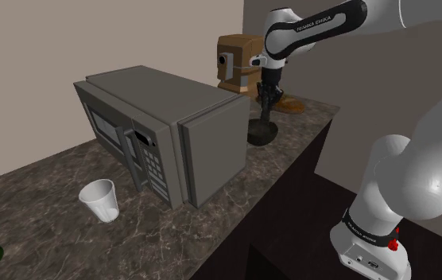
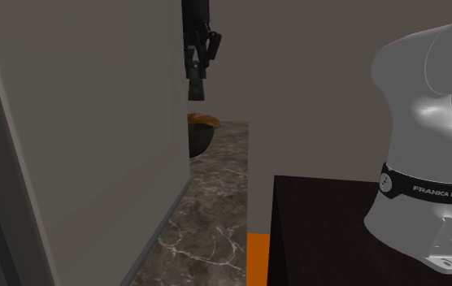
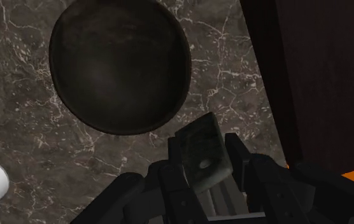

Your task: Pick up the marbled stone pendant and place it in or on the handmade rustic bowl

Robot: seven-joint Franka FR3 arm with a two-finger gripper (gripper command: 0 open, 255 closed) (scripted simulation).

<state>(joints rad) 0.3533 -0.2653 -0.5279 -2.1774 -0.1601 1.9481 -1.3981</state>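
Wrist view is showing the gripper [image 3: 205, 170] clamping a grey-green marbled pendant [image 3: 198, 141], flat, squarish, with a small pale spot, hanging near the dark round bowl [image 3: 120, 67].

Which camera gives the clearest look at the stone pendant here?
The wrist view: the grey-green marbled pendant is clasped by the gripper, near the dark bowl. In the shoulder view the gripper hangs above the bowl, with the pendant too small to make out. In the second exterior view I cannot tell it from the black fingers.
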